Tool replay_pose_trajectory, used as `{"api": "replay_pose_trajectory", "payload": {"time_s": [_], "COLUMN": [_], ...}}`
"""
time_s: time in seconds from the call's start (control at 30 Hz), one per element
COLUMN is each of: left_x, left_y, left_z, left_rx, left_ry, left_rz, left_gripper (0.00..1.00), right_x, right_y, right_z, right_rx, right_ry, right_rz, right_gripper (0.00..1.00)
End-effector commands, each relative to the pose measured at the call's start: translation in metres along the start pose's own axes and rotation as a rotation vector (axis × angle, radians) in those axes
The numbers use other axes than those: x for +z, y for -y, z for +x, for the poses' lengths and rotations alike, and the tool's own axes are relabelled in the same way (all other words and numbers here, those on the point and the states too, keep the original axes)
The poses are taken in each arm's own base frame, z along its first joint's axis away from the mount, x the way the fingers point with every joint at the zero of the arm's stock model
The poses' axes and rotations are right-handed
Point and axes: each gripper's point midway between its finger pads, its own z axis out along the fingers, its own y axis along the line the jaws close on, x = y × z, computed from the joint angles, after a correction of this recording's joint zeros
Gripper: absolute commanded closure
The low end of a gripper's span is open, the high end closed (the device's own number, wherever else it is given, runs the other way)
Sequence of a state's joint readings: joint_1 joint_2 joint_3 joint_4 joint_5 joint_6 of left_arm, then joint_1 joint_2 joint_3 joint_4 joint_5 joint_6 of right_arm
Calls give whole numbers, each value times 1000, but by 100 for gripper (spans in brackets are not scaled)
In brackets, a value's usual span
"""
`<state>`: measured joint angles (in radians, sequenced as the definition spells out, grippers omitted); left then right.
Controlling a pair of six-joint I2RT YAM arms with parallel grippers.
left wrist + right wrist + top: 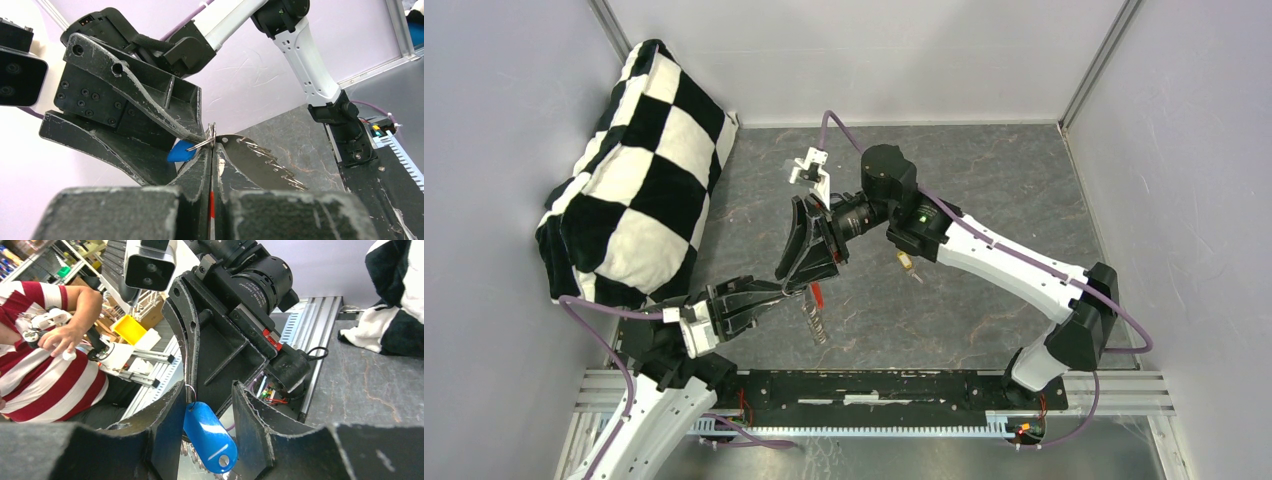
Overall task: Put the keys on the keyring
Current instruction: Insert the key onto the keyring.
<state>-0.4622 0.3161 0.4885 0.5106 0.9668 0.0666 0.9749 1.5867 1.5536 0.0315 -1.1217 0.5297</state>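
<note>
My left gripper (801, 290) (211, 146) is shut on the keyring, whose red edge (211, 200) (817, 294) shows as a thin sliver between the closed jaws. Its thin wire loop (210, 136) pokes out at the fingertips. A dark strip with a row of small metal rings hangs from it. A blue-capped piece (210, 434) (180, 151) dangles from the wire between the fingers of my right gripper (208, 388) (810, 272), which stands open, its left finger close beside the wire. One yellow-capped key (906, 263) lies apart on the table, under the right arm.
A black-and-white checkered cushion (639, 170) (395, 300) leans in the back left corner. A metal rail (874, 400) runs along the near edge. In the right wrist view a person in a red-striped shirt (40, 370) sits beyond the table.
</note>
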Motion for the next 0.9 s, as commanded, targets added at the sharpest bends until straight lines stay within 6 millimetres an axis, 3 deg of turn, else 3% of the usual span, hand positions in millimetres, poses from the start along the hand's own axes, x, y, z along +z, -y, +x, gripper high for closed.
{"api": "replay_pose_trajectory", "payload": {"time_s": [0.0, 0.27, 0.53, 0.87], "left_x": [2, 3, 4, 3], "left_y": [-17, -17, -13, -8], "left_z": [-26, -30, -29, -31], "left_rx": [101, 109, 132, 152], "left_ry": [50, 55, 57, 61], "left_rz": [-61, -49, -21, -1], "left_gripper": [98, 98, 98, 98], "right_x": [-3, -3, -5, -8], "right_y": [-17, -18, -2, -1], "right_z": [-2, -6, -10, -15], "right_rx": [-2, 14, 48, 89], "right_ry": [27, 51, 42, 63], "right_rz": [-66, -68, 9, -1], "right_gripper": [55, 53, 53, 50]}}
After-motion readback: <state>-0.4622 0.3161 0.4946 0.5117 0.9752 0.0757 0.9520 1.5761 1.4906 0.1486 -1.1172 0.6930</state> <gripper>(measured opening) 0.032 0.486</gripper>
